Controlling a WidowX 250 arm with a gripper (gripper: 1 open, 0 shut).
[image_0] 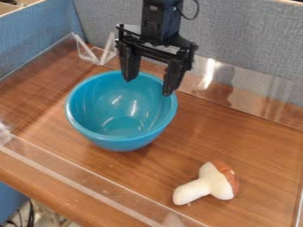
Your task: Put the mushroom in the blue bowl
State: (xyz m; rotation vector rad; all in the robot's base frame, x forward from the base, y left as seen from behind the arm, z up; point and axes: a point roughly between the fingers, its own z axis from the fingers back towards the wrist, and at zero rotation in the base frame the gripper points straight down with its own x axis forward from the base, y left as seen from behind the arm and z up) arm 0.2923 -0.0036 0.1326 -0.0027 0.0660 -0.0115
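Observation:
The mushroom [207, 184] lies on its side on the wooden table near the front right, cream stem pointing left and reddish-brown cap to the right. The blue bowl [122, 110] stands upright left of centre, with nothing inside. My gripper [151, 73] hangs pointing down over the bowl's far rim, its black fingers [128, 64] spread open with nothing between them. It is well apart from the mushroom, which sits toward the front right of it.
The wooden table [249, 142] is ringed by a low clear plastic wall [71, 182]. Blue partition panels [35, 40] stand behind and to the left. A clear plastic stand [85, 46] leans at the back left.

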